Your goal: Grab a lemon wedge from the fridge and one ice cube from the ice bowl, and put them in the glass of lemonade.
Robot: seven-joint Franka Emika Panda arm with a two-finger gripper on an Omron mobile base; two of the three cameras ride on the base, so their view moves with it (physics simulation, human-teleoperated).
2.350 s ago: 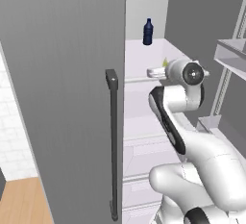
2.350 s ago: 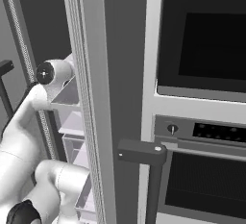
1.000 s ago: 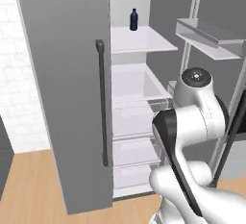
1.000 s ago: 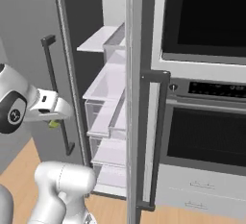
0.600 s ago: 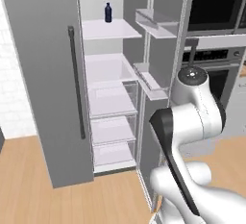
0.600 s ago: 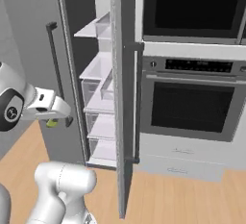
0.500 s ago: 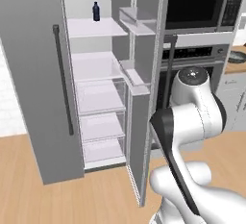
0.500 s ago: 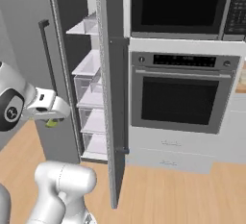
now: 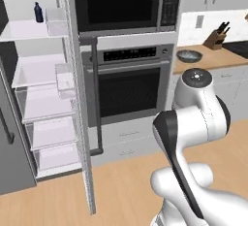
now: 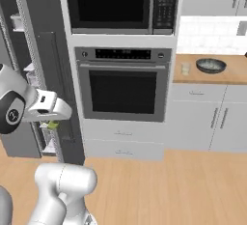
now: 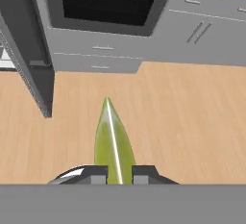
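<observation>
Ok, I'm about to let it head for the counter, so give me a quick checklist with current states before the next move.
1. Lemon wedge held in the end effector: ok, it sits between the fingertips.
2. Glass of lemonade in sight on the wooden counter: ok.
3. Ice bowl beside the glass: ok, to its right.
4. Ice cubes inside the bowl: cannot tell, too small.
5. Floor toward the counter free of obstacles: ok.
6. Fridge door closed: not ok, it stands open.

Ahead of the pincer stood the oven (image 10: 123,91) below a microwave (image 10: 120,6), with wood floor (image 11: 182,117) beneath it.
</observation>
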